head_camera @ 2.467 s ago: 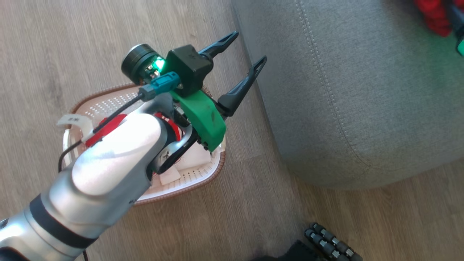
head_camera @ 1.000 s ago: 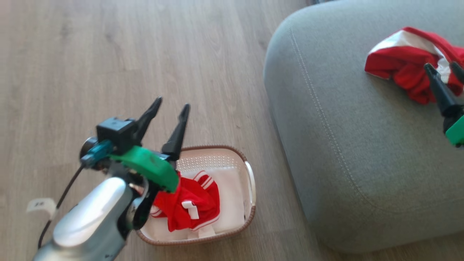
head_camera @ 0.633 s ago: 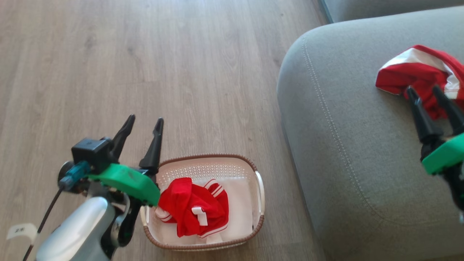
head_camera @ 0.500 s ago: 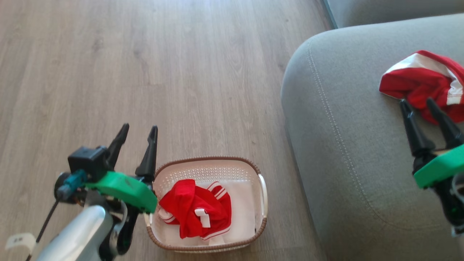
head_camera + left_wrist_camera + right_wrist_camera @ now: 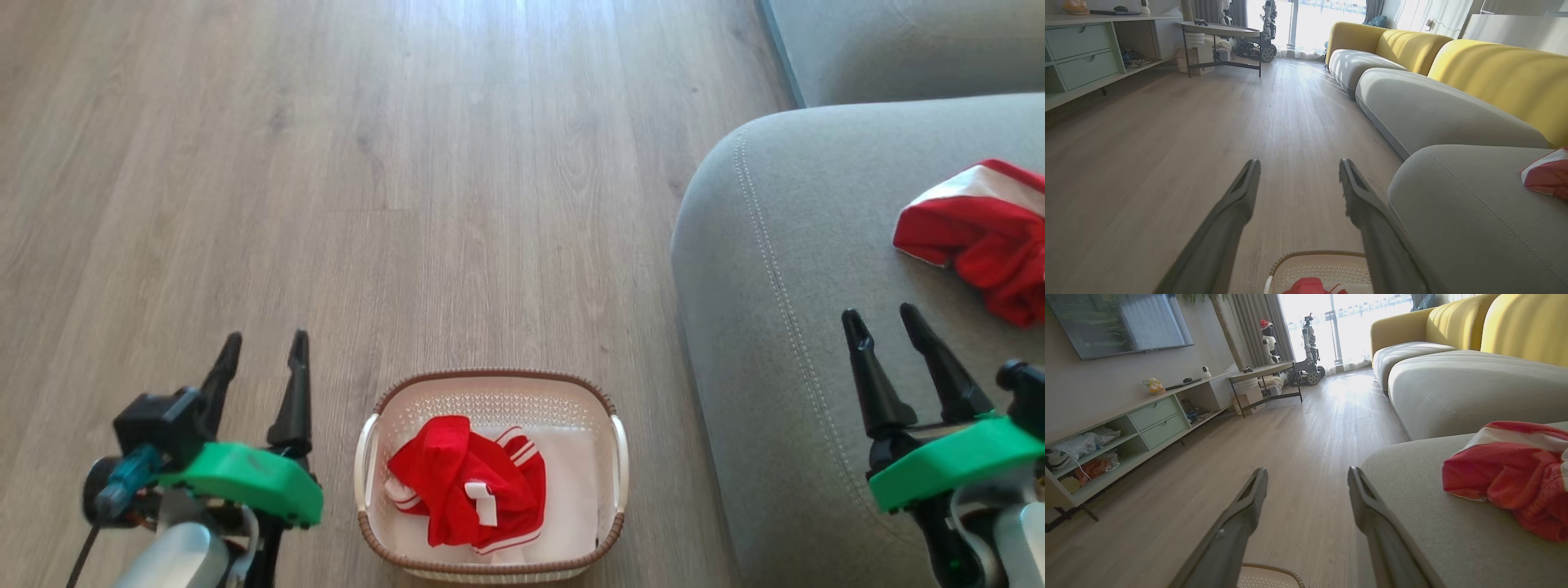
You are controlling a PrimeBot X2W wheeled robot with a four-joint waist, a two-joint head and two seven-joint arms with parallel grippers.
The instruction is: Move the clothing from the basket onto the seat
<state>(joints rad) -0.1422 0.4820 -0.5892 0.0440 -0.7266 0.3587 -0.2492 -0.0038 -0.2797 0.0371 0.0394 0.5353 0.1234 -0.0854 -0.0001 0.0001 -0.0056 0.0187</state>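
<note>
The cream basket (image 5: pixel 614 445) with a brown rim stands on the floor at the bottom middle, and a crumpled red garment (image 5: pixel 465 482) with white stripes and a white label lies inside it. Another red and white garment (image 5: pixel 984 241) rests on the grey seat (image 5: pixel 784 269) at the right. My left gripper (image 5: pixel 263 345) is open and empty, over the floor left of the basket. My right gripper (image 5: pixel 880 317) is open and empty above the seat, short of the garment there. The seat (image 5: pixel 1433 522) and its garment (image 5: pixel 1511 473) also appear in the right wrist view.
Wood floor (image 5: pixel 408 163) stretches ahead and to the left. A second grey cushion (image 5: pixel 906 45) lies beyond the seat. Farther off stand a yellow-backed sofa (image 5: pixel 1494 69), a low shelf unit (image 5: pixel 1126 428) along the left wall and a small table (image 5: pixel 1220 30).
The head camera has swung, shifting the whole picture. Both grippers have drawn back toward me, the right one away from the garment on the seat, the left one off the basket. Both stay open.
</note>
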